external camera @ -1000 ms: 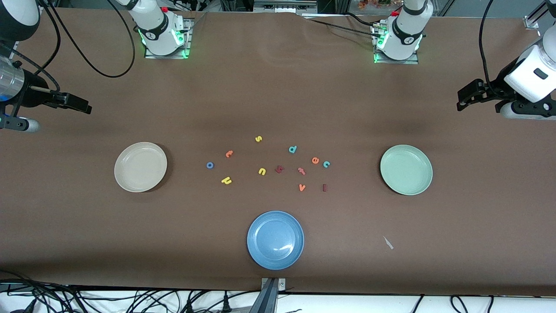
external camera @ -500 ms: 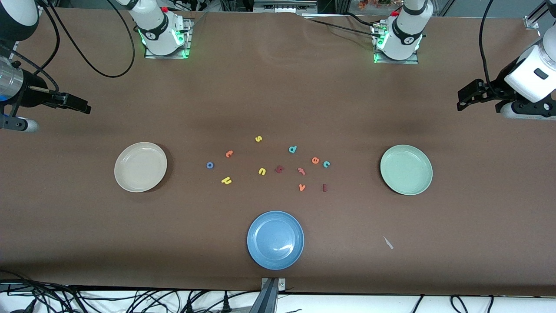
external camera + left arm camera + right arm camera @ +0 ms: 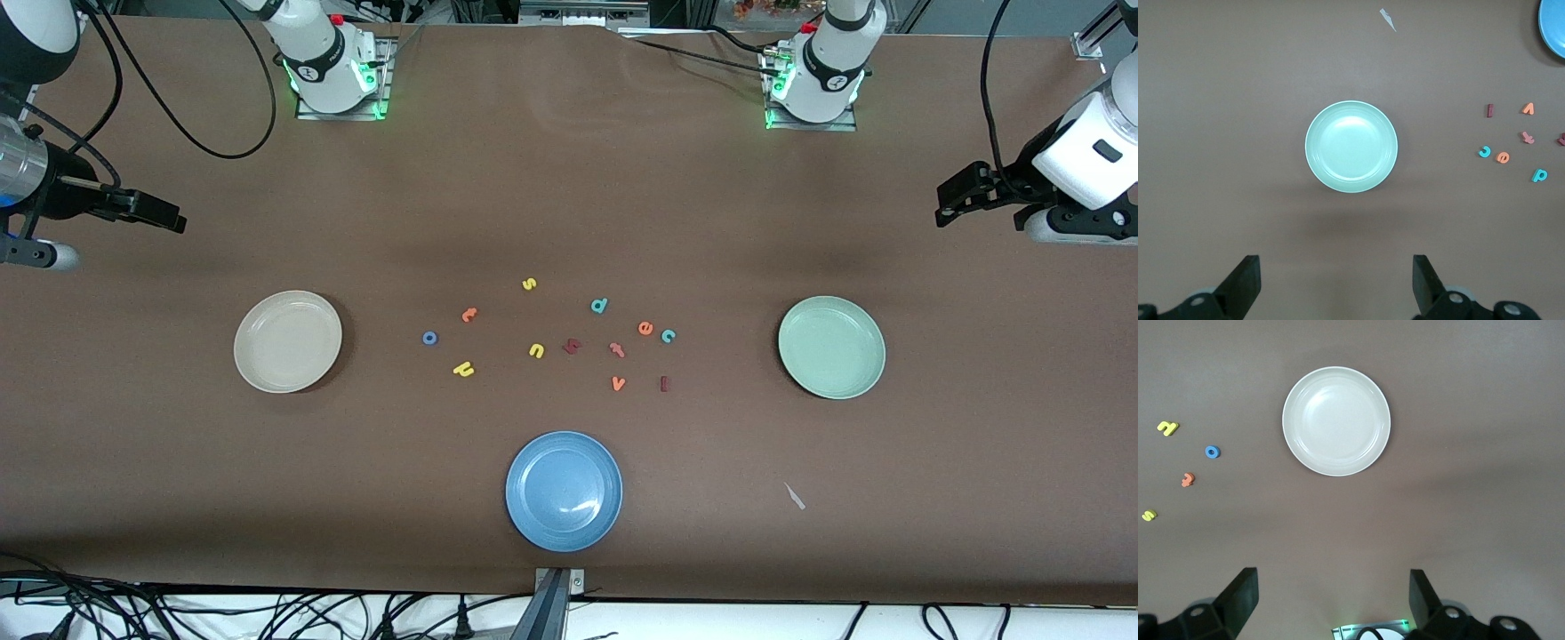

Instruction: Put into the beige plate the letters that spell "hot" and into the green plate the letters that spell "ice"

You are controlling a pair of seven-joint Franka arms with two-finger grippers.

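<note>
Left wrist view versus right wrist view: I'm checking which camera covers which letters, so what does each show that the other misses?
Only the left wrist view shows the green plate, the dark red i, teal c, orange e and the open left gripper. Only the right wrist view shows the beige plate, the yellow h, blue o, orange t and the open right gripper. Both show the brown table, and neither plate holds a letter.

Both arms wait, raised over the tabletop [image 3: 569, 196] near its two ends. The left end effector [image 3: 949, 206] hangs empty at the left arm's end, its fingers [image 3: 1245, 283] spread wide. The right end effector [image 3: 169, 218] hangs likewise at the right arm's end, fingers [image 3: 1241, 597] wide apart, holding nothing.
</note>
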